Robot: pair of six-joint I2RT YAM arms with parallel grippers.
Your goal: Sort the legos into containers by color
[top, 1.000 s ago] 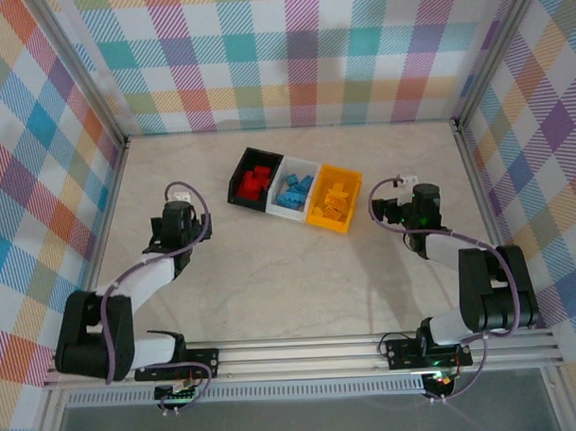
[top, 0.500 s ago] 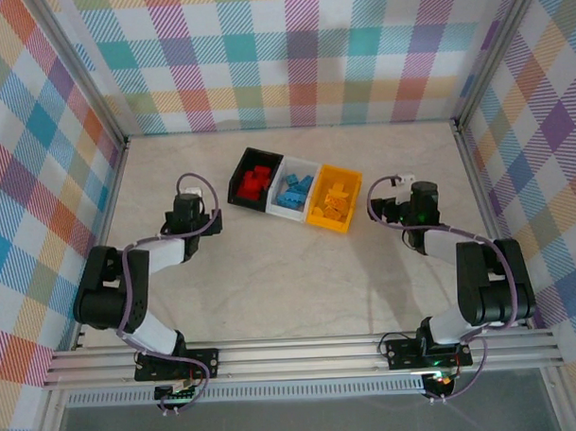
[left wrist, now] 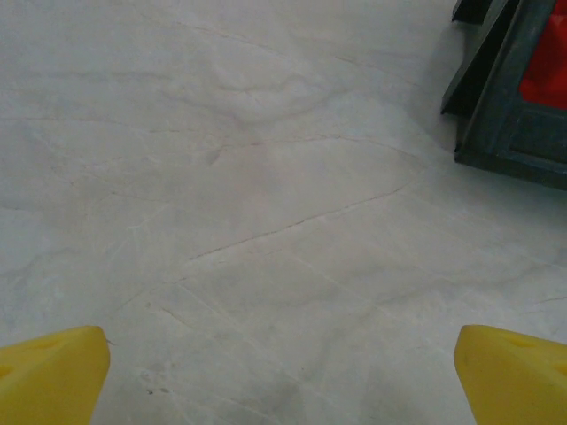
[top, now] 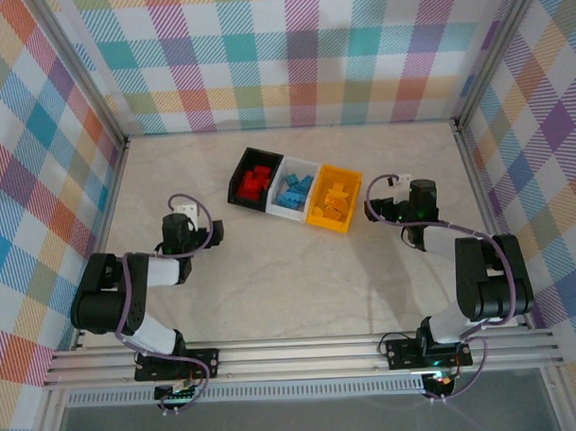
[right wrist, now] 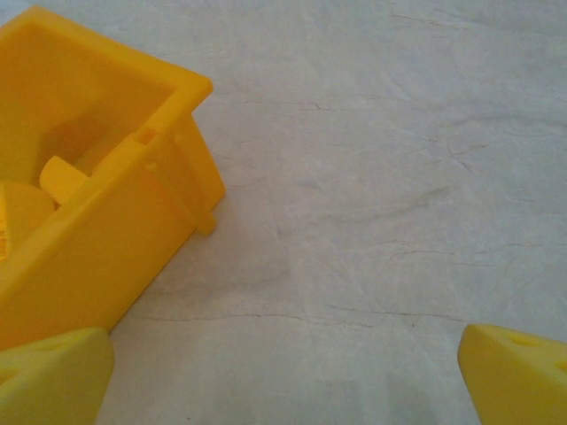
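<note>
Three bins stand in a row at mid-table: the black bin [top: 239, 179] with red legos [top: 256, 182], the white bin [top: 310, 165] with blue legos [top: 295, 190], and the yellow-orange bin [top: 350, 209] with yellow legos [top: 333, 199]. My left gripper [top: 184, 219] hovers low to the left of the black bin, whose corner [left wrist: 505, 97] shows in the left wrist view. There the left gripper [left wrist: 283, 381] is open over bare table. My right gripper [top: 390, 210] sits just right of the yellow-orange bin [right wrist: 106, 239]. In the right wrist view it [right wrist: 283, 381] is open and holds nothing.
The marbled table [top: 290, 272] is ringed by plaid walls and metal rails [top: 302, 352] at the near edge. Both arms are folded low at the table's left and right sides. No loose legos lie on the table.
The left arm has lowered and turned its gripper, moving it slightly right. The right gripper has edged a little toward the yellow-orange bin.
</note>
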